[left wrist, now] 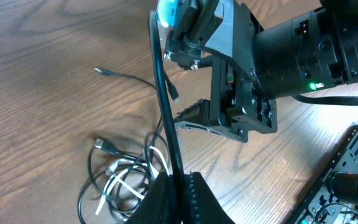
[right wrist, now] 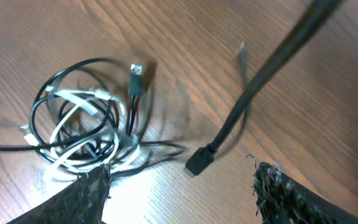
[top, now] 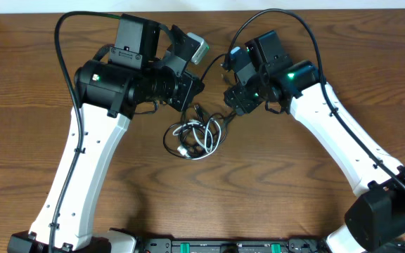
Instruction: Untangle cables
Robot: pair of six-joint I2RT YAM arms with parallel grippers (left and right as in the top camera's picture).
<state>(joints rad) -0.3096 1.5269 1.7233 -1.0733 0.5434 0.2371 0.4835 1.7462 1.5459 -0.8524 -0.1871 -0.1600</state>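
Barely begun: one cord pinched, the knot not yet loosened

Evidently the step in hand was drawing a single strand out of the bundle. The left gripper (left wrist: pixel 178 190) was clamped tight on a black cord (left wrist: pixel 165 106), which ran straight away from its fingers, above the table (top: pixel 34 105). The right gripper (right wrist: pixel 180 177) stood wide and held nothing. A black plug end (right wrist: pixel 197 163) sat just ahead of its open jaws; whether it touched the wood could not be told.

The cables (top: pixel 192 137) lay near the middle of the table, well clear of every edge, between the two grippers. They formed a loose coil of thin black loops with one white cable (right wrist: pixel 73 118) wound through them. Small plugs poked out, among them a silver-tipped plug (right wrist: pixel 137 70) at the coil's rim.

The next move probably called for the right gripper to close on the plug end or pin the coil. The left could then pull slowly without dragging the whole bundle.
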